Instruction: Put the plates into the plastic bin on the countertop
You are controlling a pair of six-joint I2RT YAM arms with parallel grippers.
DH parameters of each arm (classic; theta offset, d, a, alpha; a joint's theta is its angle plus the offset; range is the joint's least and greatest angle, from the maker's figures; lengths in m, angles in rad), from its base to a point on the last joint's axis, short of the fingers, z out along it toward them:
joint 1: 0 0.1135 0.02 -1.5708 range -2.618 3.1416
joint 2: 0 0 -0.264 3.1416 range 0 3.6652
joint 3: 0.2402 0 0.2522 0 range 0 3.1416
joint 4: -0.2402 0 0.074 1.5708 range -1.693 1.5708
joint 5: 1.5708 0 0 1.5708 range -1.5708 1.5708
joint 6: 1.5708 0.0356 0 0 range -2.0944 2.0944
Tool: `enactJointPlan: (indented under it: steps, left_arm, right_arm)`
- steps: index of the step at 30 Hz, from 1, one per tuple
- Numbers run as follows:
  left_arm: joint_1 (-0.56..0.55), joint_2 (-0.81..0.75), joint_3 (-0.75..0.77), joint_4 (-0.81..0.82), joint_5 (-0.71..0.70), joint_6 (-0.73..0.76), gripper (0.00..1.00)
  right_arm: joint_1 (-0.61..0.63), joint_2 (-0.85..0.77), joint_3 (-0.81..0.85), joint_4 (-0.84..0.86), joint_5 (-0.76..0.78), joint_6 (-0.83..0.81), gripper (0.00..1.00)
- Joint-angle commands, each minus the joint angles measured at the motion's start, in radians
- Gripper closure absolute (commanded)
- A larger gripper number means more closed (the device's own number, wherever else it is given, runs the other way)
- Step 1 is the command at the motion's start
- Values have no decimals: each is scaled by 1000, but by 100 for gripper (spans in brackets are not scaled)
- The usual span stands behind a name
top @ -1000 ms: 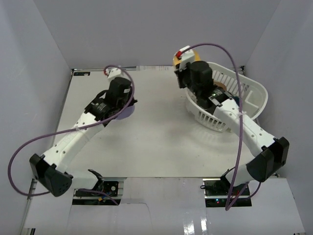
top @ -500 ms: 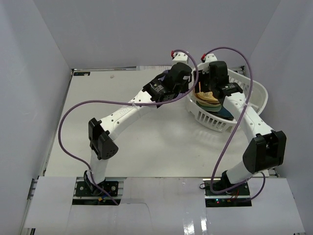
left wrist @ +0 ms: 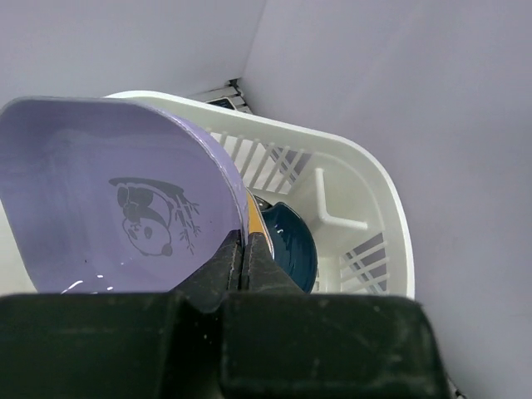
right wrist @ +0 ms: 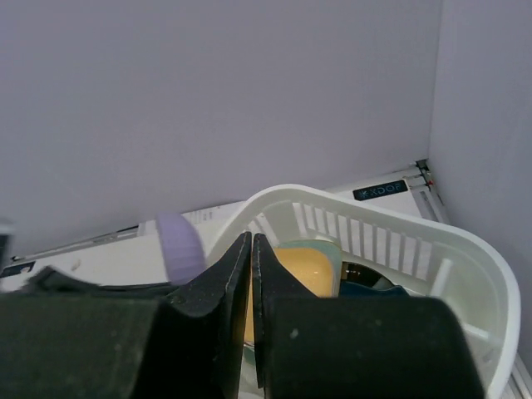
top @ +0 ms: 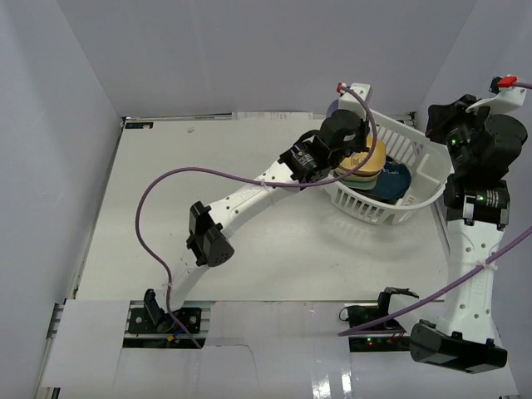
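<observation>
My left gripper [top: 347,120] is shut on the rim of a lavender plate with a panda drawing [left wrist: 125,208] and holds it tilted over the left end of the white plastic bin [top: 432,179]. In the top view only an edge of that plate [top: 333,106] shows. In the bin lies a stack topped by a yellow plate [top: 371,156] and, beside it, a dark blue plate [top: 399,179]. My right gripper [top: 439,126] is shut and empty, raised to the right of the bin. Its wrist view shows the bin rim [right wrist: 374,208], the yellow plate [right wrist: 303,266] and the lavender plate [right wrist: 181,245].
White walls close in the countertop [top: 208,208] at the back and on both sides. The bin stands in the far right corner, close to the right wall. The left arm stretches diagonally across the middle of the countertop, with its purple cable looping above it.
My left arm has carried the lavender plate from the left of the countertop to the bin. My right arm has pulled out of the bin, up and to the right.
</observation>
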Motion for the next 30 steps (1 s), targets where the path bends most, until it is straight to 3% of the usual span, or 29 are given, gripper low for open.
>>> enactJointPlan:
  steps: [1,9,14,16,22,25,30]
  left_arm:
    - [3,48,0,150,79,84,100]
    - [4,151,34,208,159,110,100]
    - [3,124,17,204,156,141,16]
    - [4,78,7,208,155,149,2]
    - [3,-161,-96,265,156,144,2]
    - [4,-365,-269,268,135,135,2]
    - [3,-752,-780,247,28,109,2]
  right_arm:
    - [1,7,-47,36,-103,78,91]
    - [2,-47,-66,49,-172,79,88]
    - [1,-47,-70,53,-206,98,84]
    - [2,-55,-49,43,-186,96,83]
    - [1,-62,17,20,-204,104,80]
    - [2,-90,-1,58,-366,107,72]
    - [15,-159,-208,269,-667,229,57]
